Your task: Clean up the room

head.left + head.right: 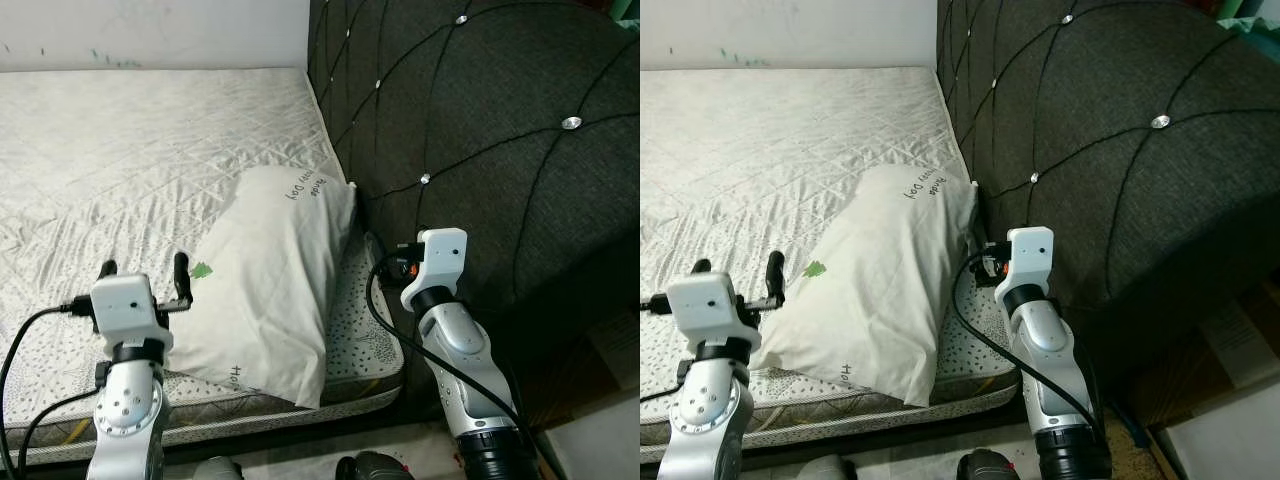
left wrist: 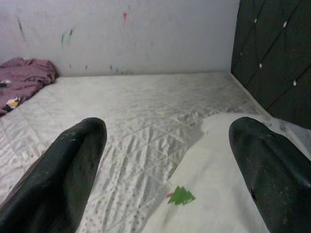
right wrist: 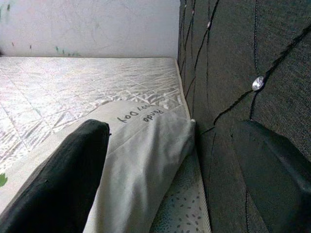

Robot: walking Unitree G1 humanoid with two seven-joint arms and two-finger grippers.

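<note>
Here the pillow lies between both open tools, apparently untouched.

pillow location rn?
In the head views the pillow lies on the mattress at its near right corner, against the dark tufted headboard, between the open left pincer and right pincer.

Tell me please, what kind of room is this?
Most likely a bedroom. A quilted mattress lies against a dark tufted headboard, with a white pillow on it near the headboard and crumpled purple fabric by the wall.
</note>
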